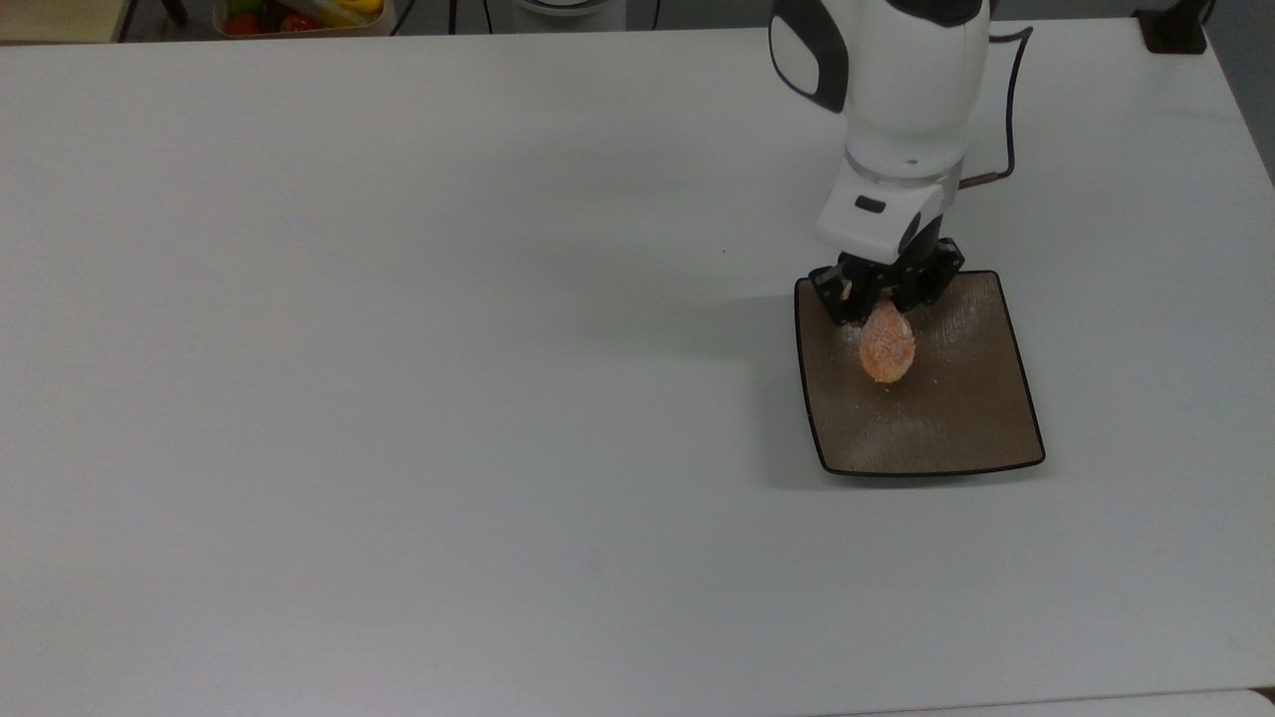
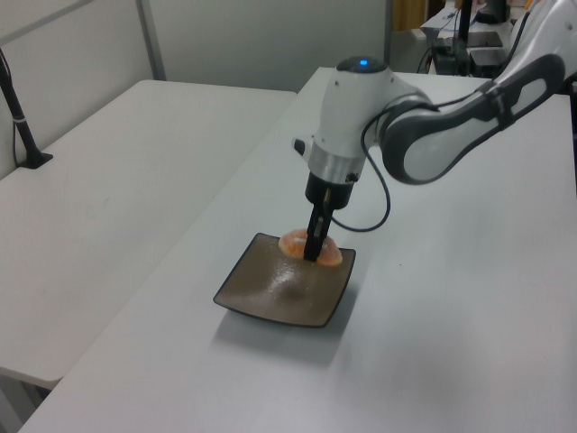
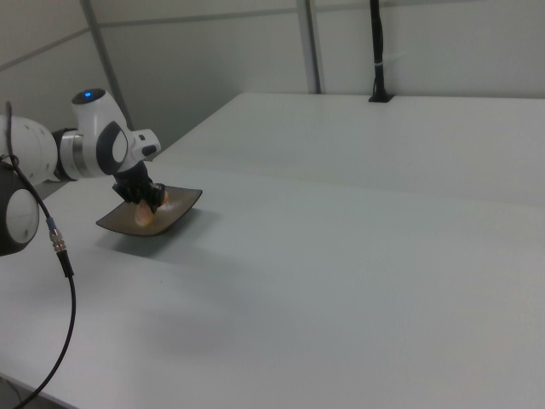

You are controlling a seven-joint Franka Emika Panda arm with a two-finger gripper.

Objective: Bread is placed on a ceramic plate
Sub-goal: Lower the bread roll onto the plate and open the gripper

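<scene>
The bread (image 1: 887, 350), a small orange-golden speckled roll, hangs over the square brown-grey ceramic plate (image 1: 956, 428) with its thin black rim. My gripper (image 1: 883, 304) is shut around the roll's middle, above the plate's far half in the top view. In the left view the bread (image 2: 296, 242) shows on both sides of the black fingers (image 2: 315, 239), low over the plate (image 2: 270, 298). In the right view the gripper (image 3: 145, 197) holds the bread (image 3: 145, 215) just above the plate (image 3: 180, 207). Whether the roll touches the plate I cannot tell.
The plate sits on a wide white table (image 1: 398, 349). A tray of colourful items (image 1: 299, 15) stands beyond the table's far edge at the top view's upper left. A black post (image 2: 22, 126) rises from the neighbouring table in the left view.
</scene>
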